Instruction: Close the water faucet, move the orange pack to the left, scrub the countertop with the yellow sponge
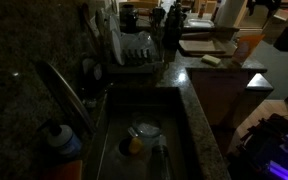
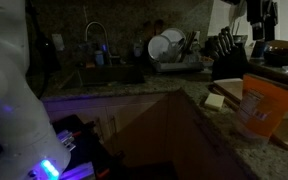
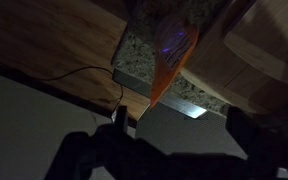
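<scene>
The dark, speckled worktop [image 1: 199, 110] wraps around a corner and carries everything else; its squared edge shows in the wrist view [image 3: 134, 62] above a wooden floor. The robot's white arm [image 2: 4, 70] fills the left side of an exterior view, with a blue glow low on it. The sink [image 1: 104, 112] is let into the worktop. In it lie a white dish [image 1: 146, 130] and, touching it on the near left, a yellow-orange lump [image 1: 134, 146].

The water faucet [image 1: 64, 90] slants from the left over the sink, and from the other side it shows as a thin arch [image 2: 96, 35] at the far wall. The room is too dark to tell whether water is running. A dish rack [image 2: 169, 47] with white plates stands on the worktop right of the sink, and a blue-labelled white bottle [image 1: 59, 142] stands near left of the basin.

The orange pack [image 2: 264, 105] stands upright on the right stretch of the worktop, close to its edge; in the wrist view it lies ahead of the claw [image 3: 169, 70]. The claw [image 3: 179, 130] hangs above, its two dark fingers [image 3: 114, 125] set wide apart with nothing between them, touching neither pack nor worktop. The yellow sponge [image 2: 216, 100] lies flat just left of the pack, apart from it [image 1: 212, 60].
</scene>
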Tool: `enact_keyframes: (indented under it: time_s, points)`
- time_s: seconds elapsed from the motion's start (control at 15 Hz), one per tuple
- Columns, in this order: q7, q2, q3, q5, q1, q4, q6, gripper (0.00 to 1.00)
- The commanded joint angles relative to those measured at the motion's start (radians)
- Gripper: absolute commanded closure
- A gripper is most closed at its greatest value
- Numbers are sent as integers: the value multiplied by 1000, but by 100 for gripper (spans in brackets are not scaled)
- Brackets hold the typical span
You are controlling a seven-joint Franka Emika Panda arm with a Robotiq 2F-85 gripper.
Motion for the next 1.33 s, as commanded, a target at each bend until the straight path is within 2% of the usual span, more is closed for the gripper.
enact_keyframes:
  time_s: [0.0, 0.27, 0.67, 0.73, 0.8, 1.07, 1.13, 1.2, 1.27]
  points:
    - [88, 93, -23, 18, -8, 51, 34, 0]
    - [228, 181, -58, 5, -19, 67, 90, 0]
    - [93, 339, -36, 166, -107, 211, -76, 0]
    - [101, 361, -45, 178, -109, 239, -122, 0]
    - [138, 304, -55, 135, -78, 144, -37, 0]
    - [115, 356, -50, 160, -101, 210, -94, 0]
    - [119, 361, -50, 167, -103, 216, -99, 5]
    - [122, 359, -52, 159, -99, 211, -91, 26]
    - [121, 360, -52, 158, -98, 214, -94, 29]
